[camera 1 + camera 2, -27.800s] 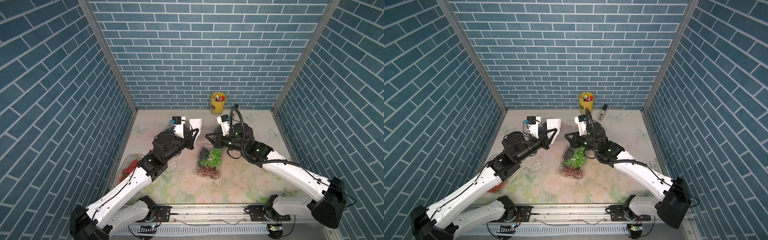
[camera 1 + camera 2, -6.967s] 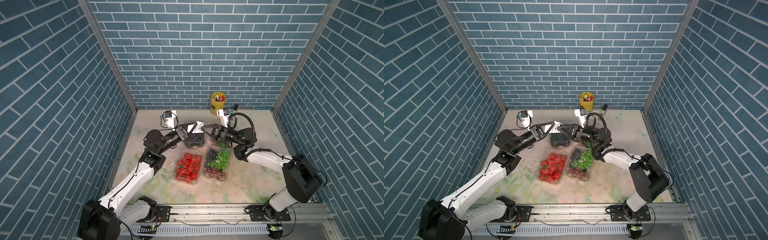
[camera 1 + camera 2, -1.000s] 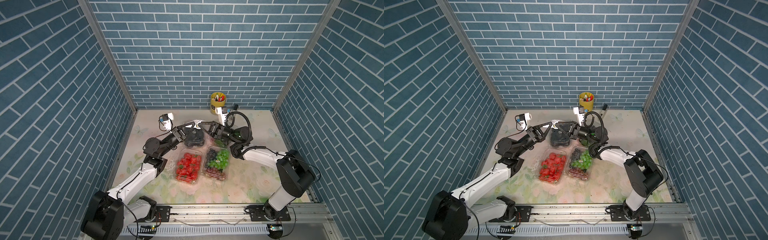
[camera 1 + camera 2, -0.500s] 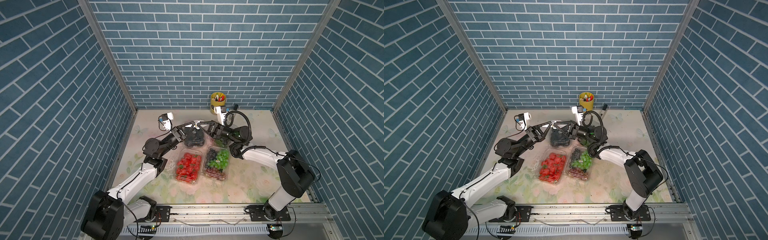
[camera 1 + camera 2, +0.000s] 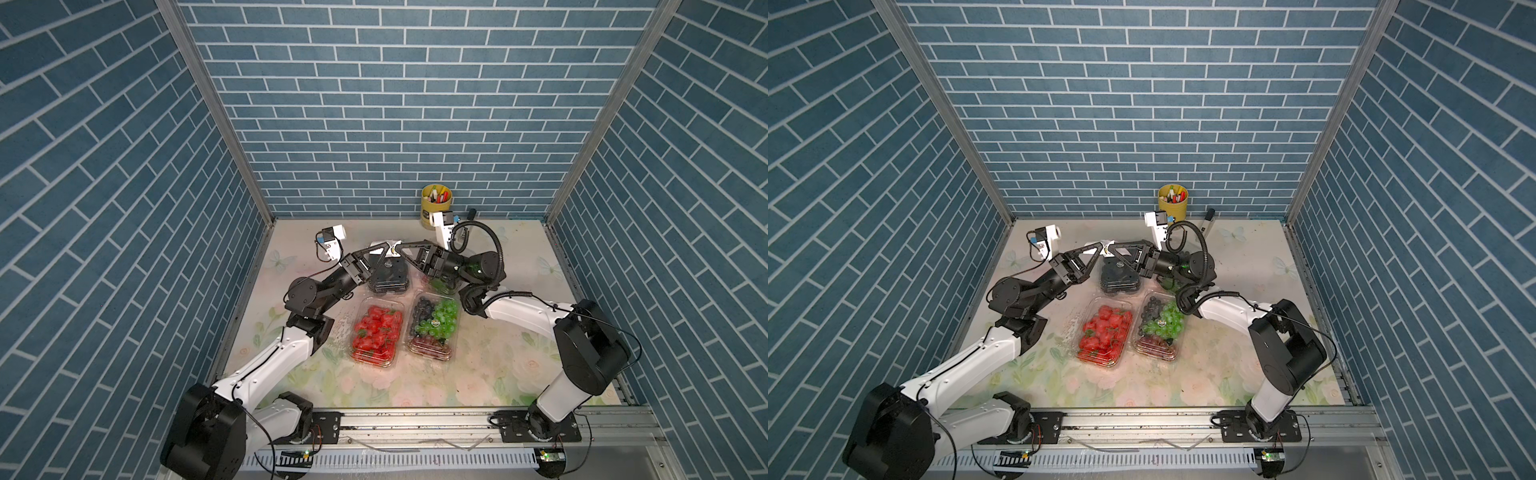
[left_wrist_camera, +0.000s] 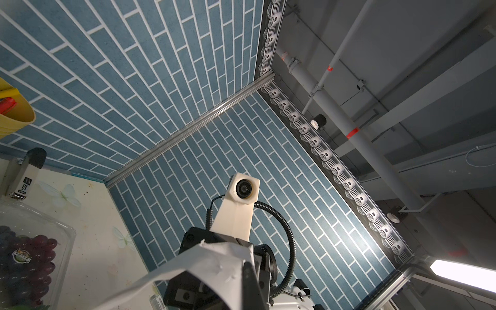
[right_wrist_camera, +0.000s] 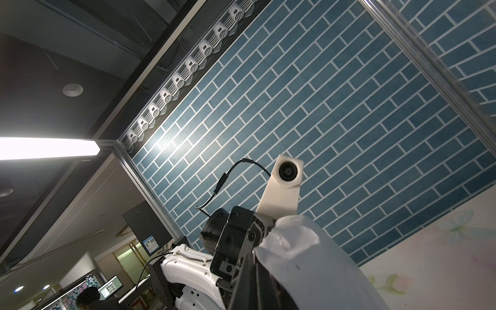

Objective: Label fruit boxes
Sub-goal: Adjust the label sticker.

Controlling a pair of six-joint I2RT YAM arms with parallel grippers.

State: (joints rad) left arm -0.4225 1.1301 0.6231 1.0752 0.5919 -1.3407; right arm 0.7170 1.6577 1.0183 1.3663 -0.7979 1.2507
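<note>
– Above the black-berry box, at the far middle of the table, what are your two tools doing?

– I am pinching the sticker sheet from both sides: my left gripper and my right gripper are each pressing together on an edge of its white paper, tip facing tip. Both wrist views are showing the paper draping over the fingers, so the exact bite is hidden. I am holding it off the table, I judge, so that one tool can be bracing the backing while the other is peeling a label free.

– Where is the rest of the fruit lying?

– Directly beneath the sheet the black-berry box is sitting, which I take to be the one about to be labelled. Nearer my base, the strawberry box and the mixed-grape box are lying side by side, lids shut. A fourth box is lying mostly hidden under my right arm, its contents unclear. The pen cup is standing at the back wall, well apart from the work.
</note>
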